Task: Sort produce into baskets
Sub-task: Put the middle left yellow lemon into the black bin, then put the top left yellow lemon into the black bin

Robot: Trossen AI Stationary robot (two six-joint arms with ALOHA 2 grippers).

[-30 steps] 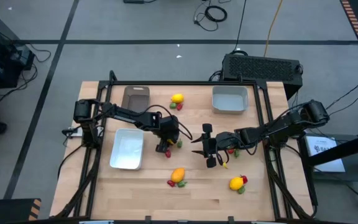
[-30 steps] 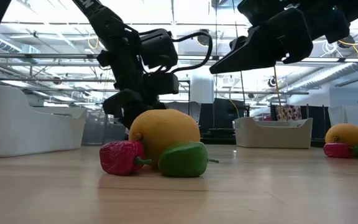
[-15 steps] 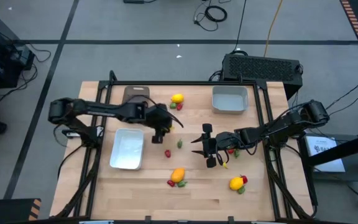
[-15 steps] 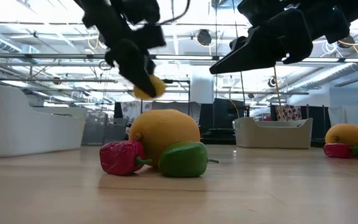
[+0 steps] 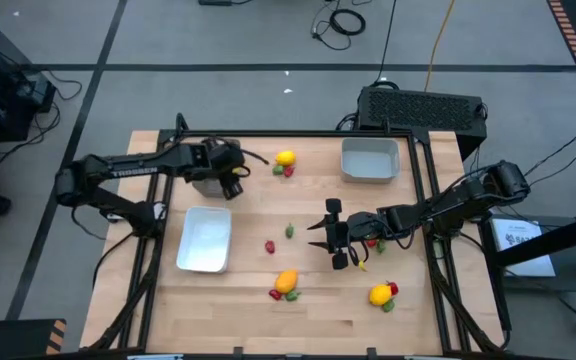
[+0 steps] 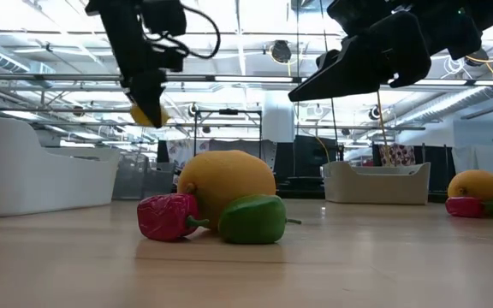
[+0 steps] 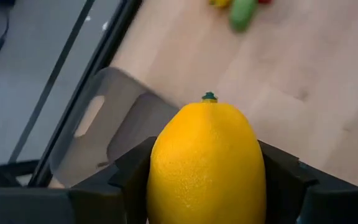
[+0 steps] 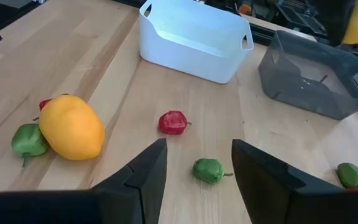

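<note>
Baskets: grey-brown basket [image 5: 217,160] at bench [image 5: 418,310] far edge. Left end effector [image 7: 207,180] above it, clamping lemon [image 7: 206,163]: likely light, rigid, slick; grip across belly. Right end effector [image 8: 194,165] mid-bench, half-open, empty.

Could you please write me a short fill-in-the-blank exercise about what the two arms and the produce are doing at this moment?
1. The left gripper is shut on a ____.
2. It hangs above the ____ tray.
3. The right gripper holds ____.
4. Between the white tray and the right gripper, a red piece lies beside a ____ piece.

Missing words: lemon; grey-brown; nothing; green
</note>
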